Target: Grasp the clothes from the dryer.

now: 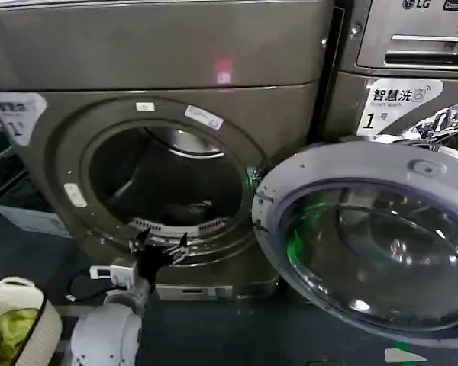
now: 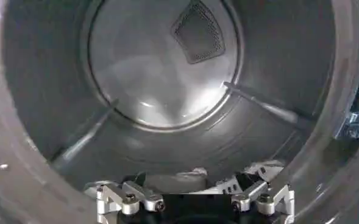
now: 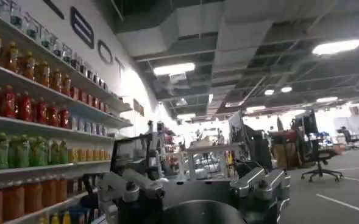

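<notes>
The bronze-grey dryer [image 1: 153,69] stands with its round port wide open, and its drum [image 2: 161,73] looks dark and bare at the back. My left gripper [image 1: 160,245] is at the port's lower lip and open, its fingers spread in front of the white lint grille [image 1: 175,226]. From the left wrist, this gripper [image 2: 194,182] looks into the drum. A dull grey lump [image 2: 167,182] lies low between the fingers, just inside the lip. I cannot tell whether it is the clothes. My right gripper [image 3: 194,182] is raised away from the dryer, open and facing the room.
The porthole door [image 1: 366,244] hangs open to the right of the port. An LG machine [image 1: 412,46] stands at the back right. A white basket [image 1: 30,305] with yellow-green cloth [image 1: 8,335] sits at the lower left. Bottle shelves [image 3: 39,122] line the room.
</notes>
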